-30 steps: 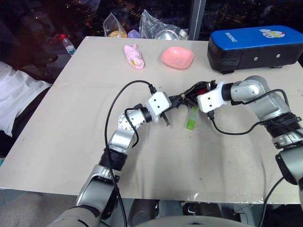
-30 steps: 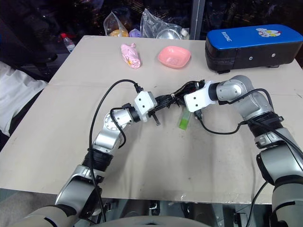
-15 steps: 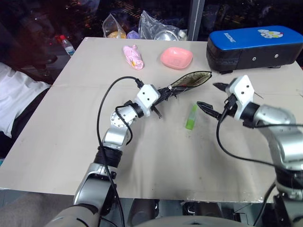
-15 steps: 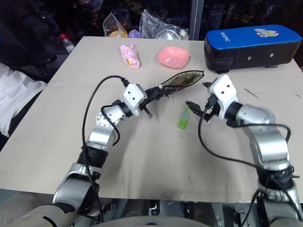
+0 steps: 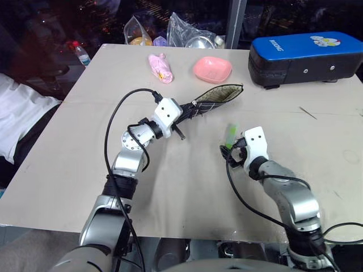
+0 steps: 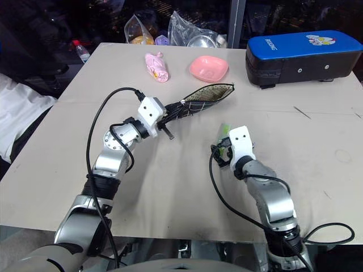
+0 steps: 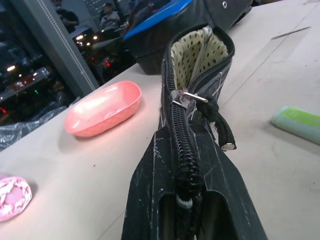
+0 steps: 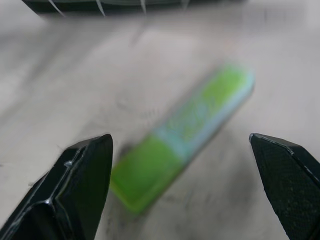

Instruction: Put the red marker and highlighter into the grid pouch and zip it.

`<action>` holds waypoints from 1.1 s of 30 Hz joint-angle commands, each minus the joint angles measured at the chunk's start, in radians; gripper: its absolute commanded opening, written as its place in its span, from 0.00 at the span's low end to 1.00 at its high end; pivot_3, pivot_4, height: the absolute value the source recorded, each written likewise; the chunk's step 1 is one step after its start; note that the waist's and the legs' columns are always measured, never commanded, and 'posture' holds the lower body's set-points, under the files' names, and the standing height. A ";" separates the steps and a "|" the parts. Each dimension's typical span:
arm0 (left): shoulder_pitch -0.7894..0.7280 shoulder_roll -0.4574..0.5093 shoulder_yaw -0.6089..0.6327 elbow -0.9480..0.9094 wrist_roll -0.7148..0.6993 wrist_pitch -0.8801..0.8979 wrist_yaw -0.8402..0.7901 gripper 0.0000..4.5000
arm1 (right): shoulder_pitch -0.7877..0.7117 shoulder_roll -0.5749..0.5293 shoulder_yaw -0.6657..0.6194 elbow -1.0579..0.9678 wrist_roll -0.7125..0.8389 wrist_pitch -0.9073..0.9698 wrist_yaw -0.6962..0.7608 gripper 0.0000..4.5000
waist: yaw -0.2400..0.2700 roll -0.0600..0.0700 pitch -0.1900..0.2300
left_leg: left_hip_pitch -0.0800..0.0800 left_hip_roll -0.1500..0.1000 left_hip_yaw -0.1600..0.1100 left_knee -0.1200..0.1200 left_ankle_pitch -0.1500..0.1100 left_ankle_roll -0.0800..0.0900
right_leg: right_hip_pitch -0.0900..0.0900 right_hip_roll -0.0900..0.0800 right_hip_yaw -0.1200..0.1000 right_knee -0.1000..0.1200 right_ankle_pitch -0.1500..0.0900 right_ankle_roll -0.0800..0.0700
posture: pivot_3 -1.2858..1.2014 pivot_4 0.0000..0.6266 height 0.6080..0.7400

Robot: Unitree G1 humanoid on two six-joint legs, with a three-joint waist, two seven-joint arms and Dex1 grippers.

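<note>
On the table, light-green highlighter, paler cap, between wide-apart right gripper fingers, left gripper clamping grid pouch

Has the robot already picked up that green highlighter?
No, the highlighter lies on the table between the open fingers of the right gripper, untouched.

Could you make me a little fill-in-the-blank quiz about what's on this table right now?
1. The left gripper holds the grid pouch by its ____ end.
2. The right gripper, open, points at the ____ highlighter.
3. The pink dish sits beside a ____ hard case.

Missing words: zipped; green; blue
</note>
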 commanded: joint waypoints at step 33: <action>-0.004 -0.039 -0.048 -0.058 -0.011 0.017 -0.040 0.00 | -0.119 -0.679 -0.094 -0.035 -0.142 -0.392 0.311 0.19 | -0.004 -0.002 -0.001 | -0.002 -0.002 -0.002 0.001 0.000 0.001 | -0.001 0.000 0.001 -0.001 0.000 0.000 | 0.52 0.24 0.61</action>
